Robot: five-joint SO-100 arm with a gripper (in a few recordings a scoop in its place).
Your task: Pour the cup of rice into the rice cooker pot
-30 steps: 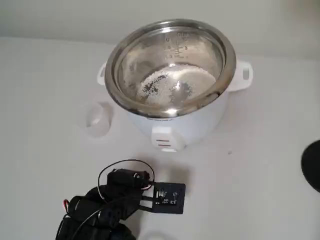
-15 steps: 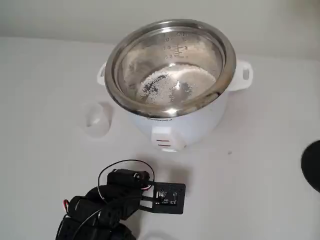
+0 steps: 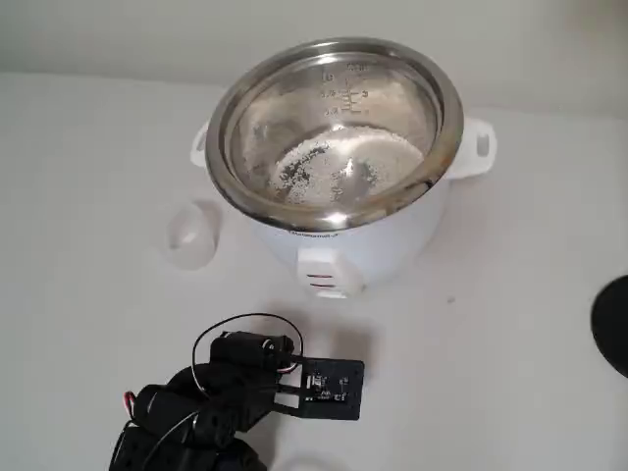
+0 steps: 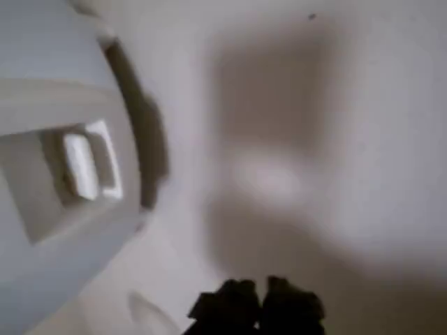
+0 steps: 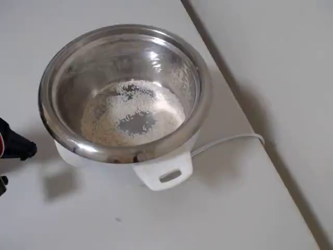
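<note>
One cup (image 3: 191, 235), apparently empty, is noted left of the rice cooker pot (image 3: 334, 128), rice (image 5: 132, 112) inside, gripper (image 4: 260, 307) apart from it, jaws apparently pressed together.

White table (image 3: 530, 324) with rice cooker pot (image 3: 334, 147), cup (image 3: 191, 234).

gripper (image 4: 260, 307) blurred, cut off at bottom; jaws perhaps closed.

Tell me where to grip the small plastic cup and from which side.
Grip the cup across its round side wall, probably coming from the bottom of the fixed view; the rice cooker pot crowds its right side. Whether it stands upright is unclear.
</note>
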